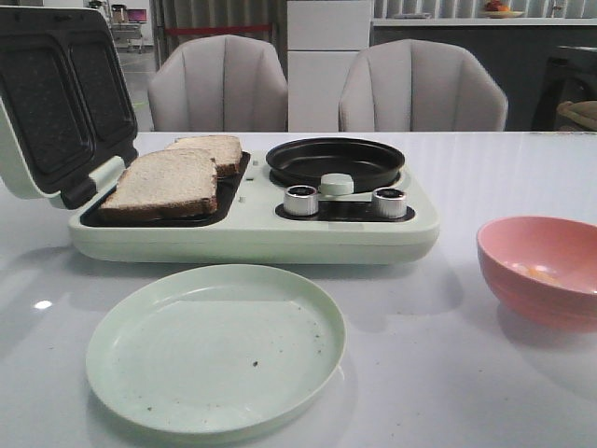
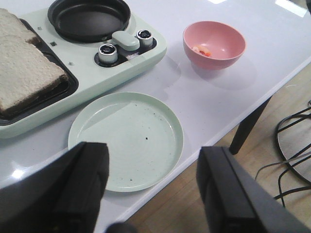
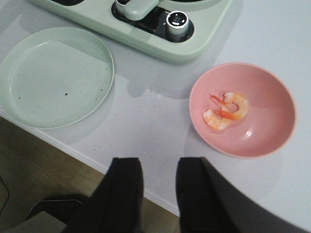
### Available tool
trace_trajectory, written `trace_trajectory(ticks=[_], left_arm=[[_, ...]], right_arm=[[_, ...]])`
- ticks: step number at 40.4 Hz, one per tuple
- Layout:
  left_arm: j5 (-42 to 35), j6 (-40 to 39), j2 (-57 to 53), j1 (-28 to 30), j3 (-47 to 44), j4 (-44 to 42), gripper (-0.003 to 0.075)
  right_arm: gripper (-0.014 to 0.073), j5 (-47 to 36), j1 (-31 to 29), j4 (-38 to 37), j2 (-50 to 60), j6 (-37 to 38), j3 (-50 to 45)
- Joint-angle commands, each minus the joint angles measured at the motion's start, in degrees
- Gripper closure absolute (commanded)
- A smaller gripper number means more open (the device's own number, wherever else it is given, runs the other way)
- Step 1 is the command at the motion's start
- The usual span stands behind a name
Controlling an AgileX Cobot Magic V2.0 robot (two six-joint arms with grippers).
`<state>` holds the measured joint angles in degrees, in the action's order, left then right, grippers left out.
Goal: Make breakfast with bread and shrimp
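Two slices of bread (image 1: 163, 182) lie side by side on the dark sandwich plate of the pale green breakfast maker (image 1: 252, 238), whose lid (image 1: 56, 93) stands open at the left. The orange-and-white shrimp (image 3: 226, 110) lies curled in a pink bowl (image 3: 262, 131) on the table to the maker's right. My left gripper (image 2: 154, 155) hangs open and empty over the table's near edge, above a green plate (image 2: 131, 126). My right gripper (image 3: 159, 162) is open with a narrower gap, empty, at the near edge just short of the bowl. Neither gripper shows in the front view.
A small round black pan (image 1: 336, 161) and two metal knobs (image 1: 300, 200) occupy the maker's right half. The green plate (image 1: 215, 345) sits in front of the maker, speckled with crumbs. Two grey chairs (image 1: 219, 89) stand behind the table. Floor lies beyond the near edge.
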<state>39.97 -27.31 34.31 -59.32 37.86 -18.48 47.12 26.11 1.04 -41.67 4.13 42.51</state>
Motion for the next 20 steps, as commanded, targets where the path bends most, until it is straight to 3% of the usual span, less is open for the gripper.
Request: trace_trajectory(ticks=[1,20], left_arm=[[-4.0,-0.5,0.0,-0.5,1.5,-0.7,0.0267],[-4.0,-0.5,0.0,-0.5,1.5,-0.9,0.0267]], right_arm=[[0.0277,-4.0,-0.2,-0.6,4.0,0.3,-0.9],[0.0277,-4.2,-0.2,0.6,8.9,0.3,-4.1]])
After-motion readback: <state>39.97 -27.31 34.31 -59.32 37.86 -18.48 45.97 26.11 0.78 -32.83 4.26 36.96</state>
